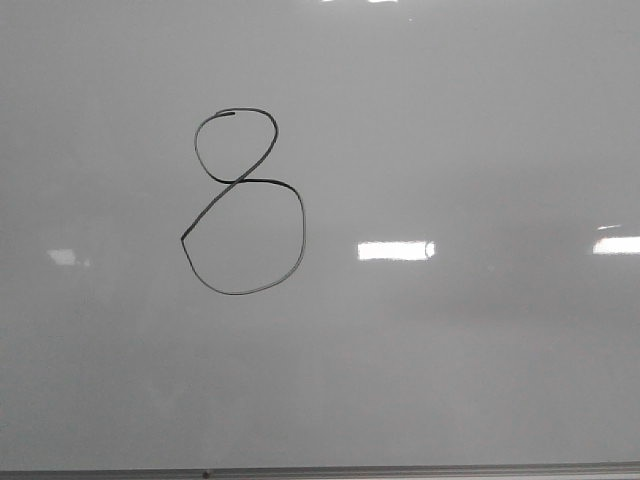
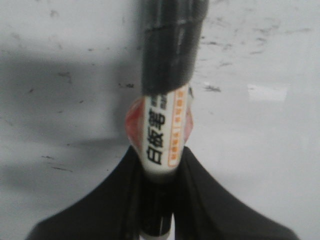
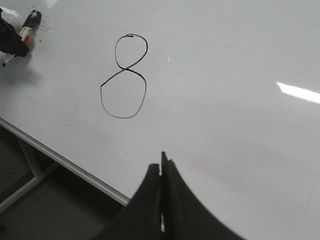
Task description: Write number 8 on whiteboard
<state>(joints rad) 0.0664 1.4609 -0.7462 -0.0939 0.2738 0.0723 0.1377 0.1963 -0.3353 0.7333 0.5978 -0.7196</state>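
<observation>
A black hand-drawn number 8 (image 1: 243, 203) stands on the pale grey whiteboard (image 1: 470, 350), left of centre in the front view; neither gripper shows there. The same number 8 (image 3: 125, 77) appears on the whiteboard (image 3: 225, 75) ahead of my right gripper (image 3: 161, 167), whose black fingers are pressed together with nothing between them. My left gripper (image 2: 159, 165) is shut on a white marker with a black cap (image 2: 165, 120), held over the whiteboard (image 2: 260, 150). In the right wrist view the marker (image 3: 29, 26) and left gripper (image 3: 15, 45) sit far off beside the 8.
The board's thin grey frame edge (image 1: 320, 470) runs along the bottom of the front view; in the right wrist view the frame edge (image 3: 65, 162) has dark floor and a grey stand leg (image 3: 27, 187) below it. Small ink specks (image 2: 212, 88) mark the board near the marker.
</observation>
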